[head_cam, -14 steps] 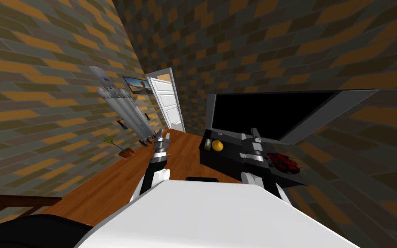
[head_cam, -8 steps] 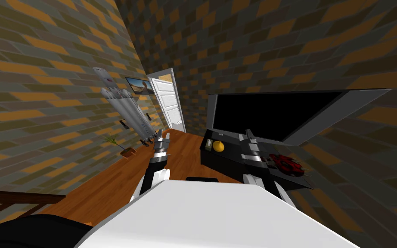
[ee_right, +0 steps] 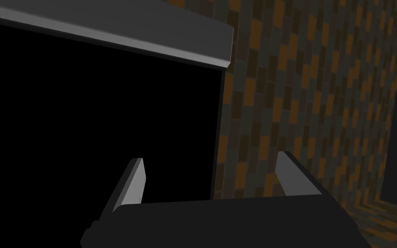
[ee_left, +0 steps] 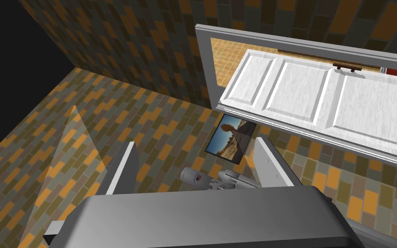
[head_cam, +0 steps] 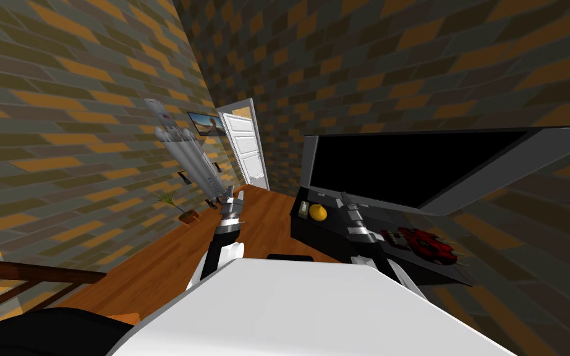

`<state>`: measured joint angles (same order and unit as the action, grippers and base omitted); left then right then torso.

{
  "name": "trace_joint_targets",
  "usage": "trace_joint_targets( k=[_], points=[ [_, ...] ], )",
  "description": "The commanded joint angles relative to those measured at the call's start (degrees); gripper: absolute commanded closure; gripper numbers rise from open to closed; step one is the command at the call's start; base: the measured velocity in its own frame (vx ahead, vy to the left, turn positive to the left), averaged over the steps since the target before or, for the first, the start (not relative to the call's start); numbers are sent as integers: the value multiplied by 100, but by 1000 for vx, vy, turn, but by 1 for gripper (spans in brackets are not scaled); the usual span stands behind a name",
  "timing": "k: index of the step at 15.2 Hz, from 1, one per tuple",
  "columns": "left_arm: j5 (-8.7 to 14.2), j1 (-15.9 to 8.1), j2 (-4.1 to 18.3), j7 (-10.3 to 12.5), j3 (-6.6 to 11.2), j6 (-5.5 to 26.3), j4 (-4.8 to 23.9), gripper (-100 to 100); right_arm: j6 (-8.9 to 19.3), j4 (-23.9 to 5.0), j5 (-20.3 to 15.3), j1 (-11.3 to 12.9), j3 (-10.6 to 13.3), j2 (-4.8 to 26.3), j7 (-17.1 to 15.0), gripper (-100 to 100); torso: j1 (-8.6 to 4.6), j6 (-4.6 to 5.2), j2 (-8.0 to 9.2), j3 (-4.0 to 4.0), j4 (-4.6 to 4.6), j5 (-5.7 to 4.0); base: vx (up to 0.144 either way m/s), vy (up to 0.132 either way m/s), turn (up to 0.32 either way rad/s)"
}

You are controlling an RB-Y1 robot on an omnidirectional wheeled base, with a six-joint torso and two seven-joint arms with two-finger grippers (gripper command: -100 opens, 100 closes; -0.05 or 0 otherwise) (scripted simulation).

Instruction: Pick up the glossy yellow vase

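The yellow vase [head_cam: 318, 212] stands on the low black table [head_cam: 312, 236], near its left end and just in front of the lower left corner of the big dark screen [head_cam: 401, 165]. A small pale item [head_cam: 303, 208] sits just beside the vase, toward the table's end. A red object [head_cam: 426, 242] lies farther right on the same table, well apart from the vase.

The right pincer [head_cam: 343, 199] hangs over the table between the vase and the red object, near the vase but not touching it. Its fingers [ee_right: 135, 181] are spread wide with nothing between them, pointing at the screen [ee_right: 85, 107]. Against the frame 0.9 s ago, this hand has swung left and now lies closer to the vase. The whole head view has also shifted, which is my own move, and the vase has stayed where it was on the table.

The left pincer [head_cam: 233, 195] is held out over the wooden floor [head_cam: 154, 259], toward the white door [head_cam: 244, 146]. Its fingers [ee_left: 122, 172] are also apart and empty, and it sits where it did before
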<state>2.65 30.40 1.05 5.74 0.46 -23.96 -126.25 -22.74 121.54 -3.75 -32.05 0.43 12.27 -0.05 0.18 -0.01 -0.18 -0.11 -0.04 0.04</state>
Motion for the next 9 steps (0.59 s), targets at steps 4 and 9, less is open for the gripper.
trace_joint_targets(
  k=[4, 9],
  points=[
    [0, 0, 0, 0, 0, 0, 0, 0, -80, -497, -55, -23, 201, 590, 107, -100, 4, -1, -5, -3, -1, 1, 52, 55, 85],
    [0, 0, 0, 0, 0, 0, 0, 0, -208, -1162, -158, -70, 534, 1224, 282, -100, 7, 0, -9, -5, -2, 2, 65, 64, 97]
  ],
)
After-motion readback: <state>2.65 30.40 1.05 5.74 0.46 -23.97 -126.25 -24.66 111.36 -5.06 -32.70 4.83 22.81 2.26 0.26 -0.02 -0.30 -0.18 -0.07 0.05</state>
